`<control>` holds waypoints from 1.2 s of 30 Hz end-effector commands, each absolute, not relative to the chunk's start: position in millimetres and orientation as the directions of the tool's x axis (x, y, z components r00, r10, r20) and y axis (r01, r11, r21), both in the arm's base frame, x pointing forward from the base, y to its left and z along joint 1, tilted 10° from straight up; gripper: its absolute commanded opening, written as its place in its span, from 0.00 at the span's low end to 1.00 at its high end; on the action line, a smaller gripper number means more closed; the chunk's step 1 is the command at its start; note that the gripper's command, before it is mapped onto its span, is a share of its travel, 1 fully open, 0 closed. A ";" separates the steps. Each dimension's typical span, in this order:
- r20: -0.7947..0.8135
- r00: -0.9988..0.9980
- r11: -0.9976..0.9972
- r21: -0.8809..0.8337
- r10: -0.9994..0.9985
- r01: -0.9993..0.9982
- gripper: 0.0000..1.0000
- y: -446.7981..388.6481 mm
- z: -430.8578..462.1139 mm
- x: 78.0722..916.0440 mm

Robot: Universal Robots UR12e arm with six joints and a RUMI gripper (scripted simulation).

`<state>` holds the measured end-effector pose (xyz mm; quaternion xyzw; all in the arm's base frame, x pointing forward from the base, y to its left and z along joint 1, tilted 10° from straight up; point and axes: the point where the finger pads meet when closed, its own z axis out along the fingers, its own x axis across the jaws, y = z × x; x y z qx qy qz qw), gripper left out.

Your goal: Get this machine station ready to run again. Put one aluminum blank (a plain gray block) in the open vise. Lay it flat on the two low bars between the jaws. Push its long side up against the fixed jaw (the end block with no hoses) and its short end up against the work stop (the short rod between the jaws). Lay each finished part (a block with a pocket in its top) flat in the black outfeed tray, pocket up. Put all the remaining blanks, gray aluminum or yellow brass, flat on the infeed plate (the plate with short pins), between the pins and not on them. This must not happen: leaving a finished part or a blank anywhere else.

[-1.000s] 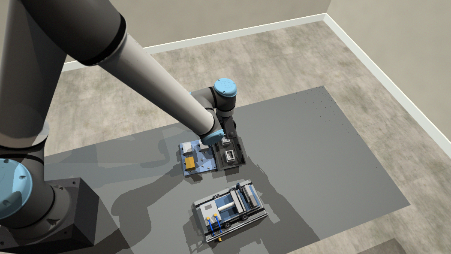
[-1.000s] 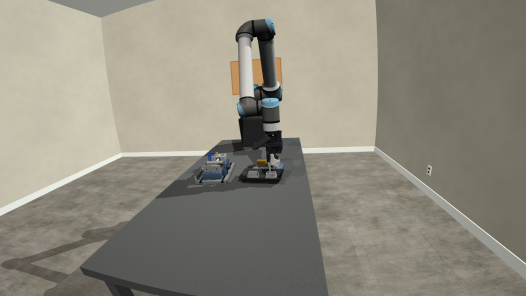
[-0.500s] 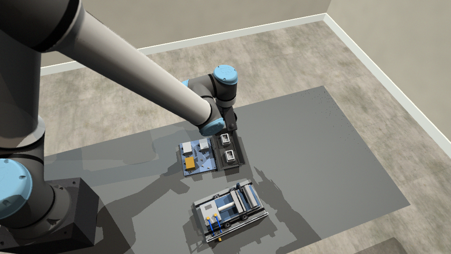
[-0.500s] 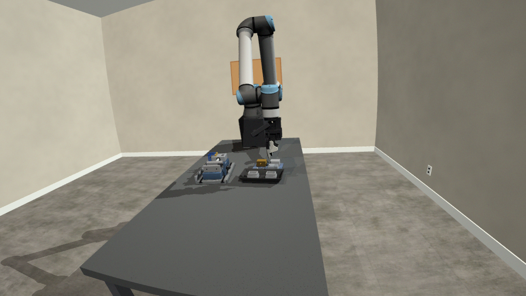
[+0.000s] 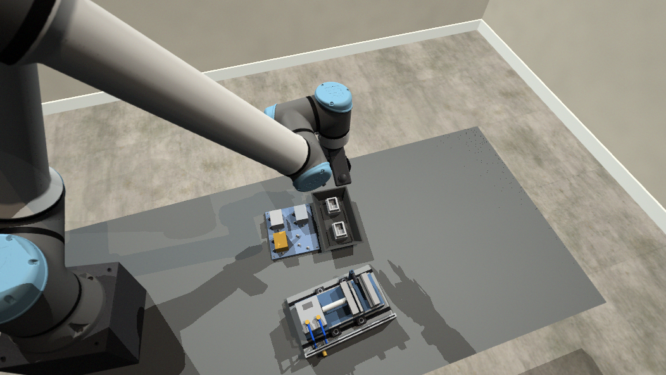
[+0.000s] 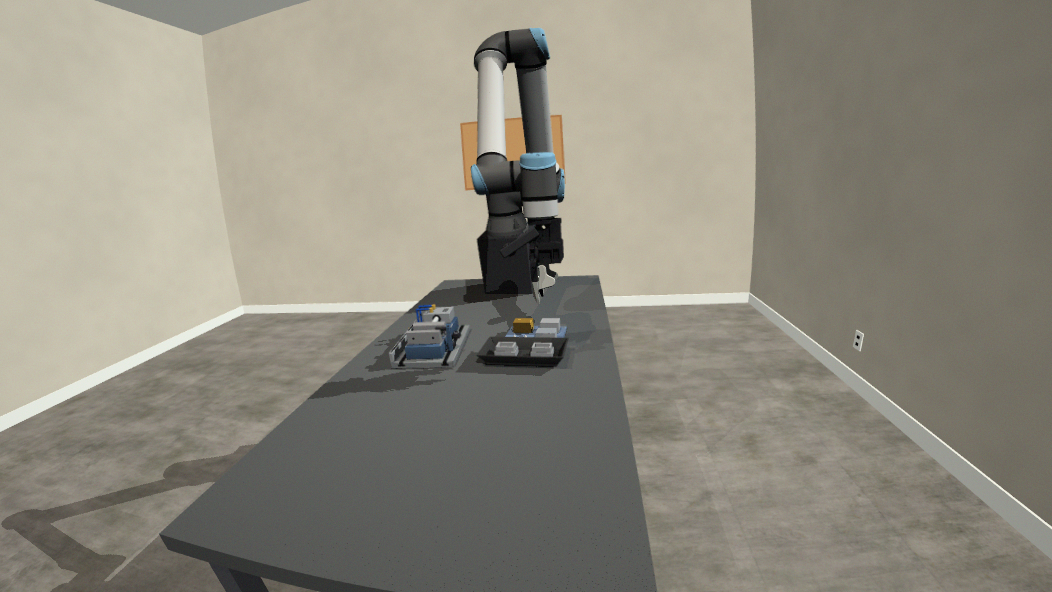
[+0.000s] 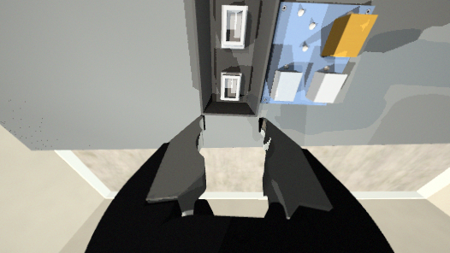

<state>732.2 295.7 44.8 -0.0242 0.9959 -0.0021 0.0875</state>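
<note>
1. Gripper (image 7: 231, 128) hangs high above the near end of the black outfeed tray (image 7: 201, 64), fingers parted with nothing between them.
2. Below and just ahead of it, two finished parts (image 7: 233, 26) lie pocket up in that tray; off to its side, on the infeed plate (image 7: 278, 38), sit two gray aluminum blanks (image 7: 286, 85) and one yellow brass blank (image 7: 348, 35).
3. Farther off, the vise (image 5: 340, 307) looks unloaded, so my guess is a gray blank goes there next.
4. Risk: dropping onto a blank, a finger could strike a pin or the neighbouring block, since they sit close together.
5. Risk: a skewed grasp could leave the blank tilted on the bars, away from the fixed jaw and stop.
6. Arm pose: folded high, wrist pointing straight down.
</note>
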 end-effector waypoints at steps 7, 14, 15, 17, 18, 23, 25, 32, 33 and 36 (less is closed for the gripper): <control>-0.175 -0.983 0.999 -0.008 -0.049 -0.048 0.00 295.8 48.2 732.2; -0.175 -0.983 0.999 -0.008 -0.049 -0.048 0.00 295.8 48.2 732.2; -0.175 -0.983 0.999 -0.008 -0.049 -0.048 0.00 295.8 48.2 732.2; -0.175 -0.983 0.999 -0.008 -0.049 -0.048 0.00 295.8 48.2 732.2; -0.175 -0.983 0.999 -0.008 -0.049 -0.048 0.00 295.8 48.2 732.2; -0.175 -0.983 0.999 -0.008 -0.049 -0.048 0.00 295.8 48.2 732.2; -0.175 -0.983 0.999 -0.008 -0.049 -0.048 0.00 295.8 48.2 732.2; -0.175 -0.983 0.999 -0.008 -0.049 -0.048 0.00 295.8 48.2 732.2; -0.175 -0.983 0.999 -0.008 -0.049 -0.048 0.00 295.8 48.2 732.2; -0.175 -0.983 0.999 -0.008 -0.049 -0.048 0.00 295.8 48.2 732.2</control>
